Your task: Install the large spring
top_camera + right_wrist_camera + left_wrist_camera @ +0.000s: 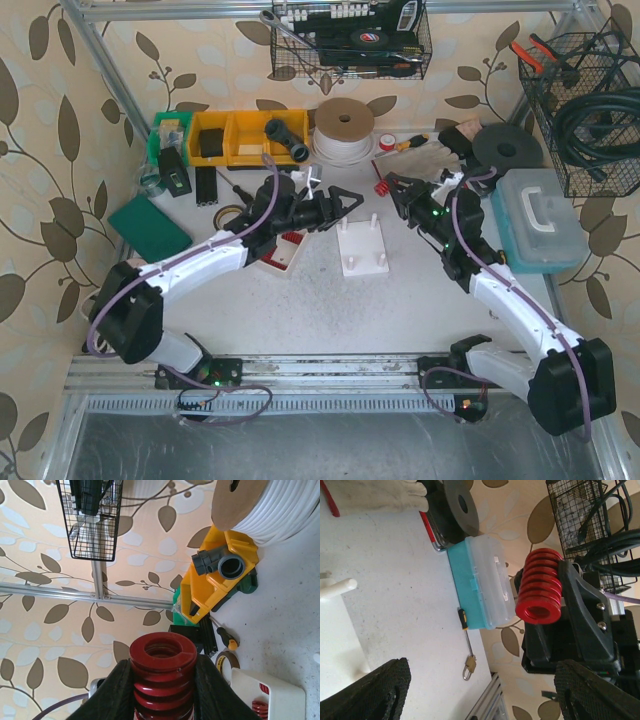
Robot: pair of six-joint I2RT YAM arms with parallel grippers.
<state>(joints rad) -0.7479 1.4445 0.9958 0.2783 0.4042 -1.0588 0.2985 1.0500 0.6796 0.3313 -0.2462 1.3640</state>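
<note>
left gripper (480,692): jaws spread wide, nothing between them; its own wrist view shows only two black fingertips (370,692), cut off by the bottom edge
right gripper (162,672): narrowed onto the large spring (162,680); one finger presses each side of the coils
spring, place: held off the table in the right gripper, facing the left gripper's open jaws; in the top view it sits just past the far edge of the white peg fixture (362,248)
spring, axis: runs along the right fingers; one open end sticks out past the fingertips; the other end is lost below the frame
left wrist view: shows the coils side-on and the hollow end turned towards the camera
top view: spring is only a small red patch; its axis is hard to read there
white box (265,700): under the left arm; smaller red springs inside; cut off at the frame corner
clear-lidded toolbox (480,580): on the table edge, with a screwdriver (464,620) and padlock (469,665) beside it
far end: yellow bins (220,580) with a grey pipe fitting (225,565) on top; white cord spool (275,505) partly out of frame
</note>
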